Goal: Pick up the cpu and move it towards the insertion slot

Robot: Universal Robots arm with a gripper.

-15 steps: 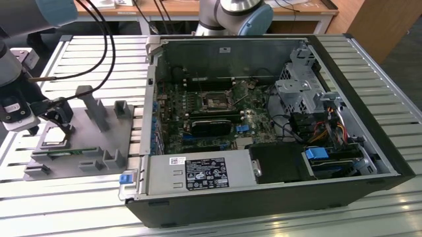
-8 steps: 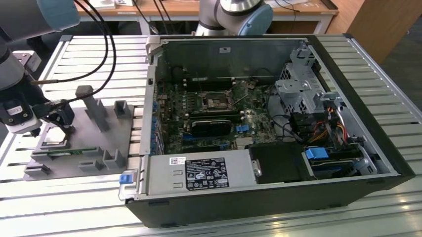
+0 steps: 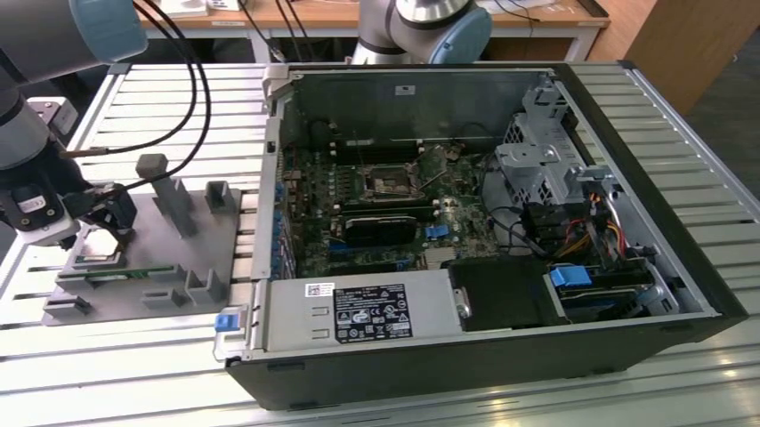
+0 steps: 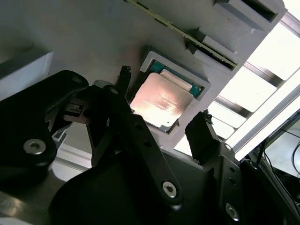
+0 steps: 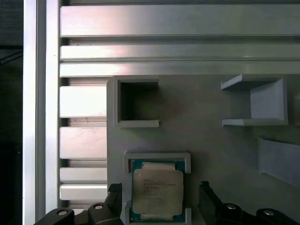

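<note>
Second wrist view: cpu [image 4: 160, 104] shiny silver, teal-rimmed, square.

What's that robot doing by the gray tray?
The robot's gripper is open, with one finger on each side of the cpu, not gripping it. The cpu lies in its holder on the tray. The slot is over in the open computer.

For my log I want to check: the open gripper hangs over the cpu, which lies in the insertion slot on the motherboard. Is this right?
Not quite. The cpu lies in a recess of the grey holder, not in the insertion slot; both wrist views show it. The open gripper does hang over it.
</note>
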